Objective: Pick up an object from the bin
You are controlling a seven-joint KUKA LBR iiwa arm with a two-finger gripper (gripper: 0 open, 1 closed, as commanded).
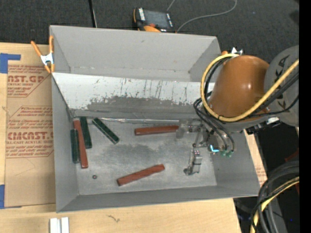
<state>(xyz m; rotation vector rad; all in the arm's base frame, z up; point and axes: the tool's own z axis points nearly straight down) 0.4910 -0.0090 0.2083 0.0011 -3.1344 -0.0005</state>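
The end effector hangs low over bare floor of the grey metal bin — whether it is wide or narrow cannot be told, and nothing shows in it. Nearest, to its left and apart from it, a reddish-brown rectangular bar lies flat; a second reddish-brown bar lies left and beyond. Both appear stiff, light and smooth-faced — best taken across the narrow width at mid-length.

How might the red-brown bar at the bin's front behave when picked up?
The red-brown bar looks straight and flat-sided, so probably stiff and unlikely to roll. Lying flat on the bin floor, it may slide if the gripper nudges it.
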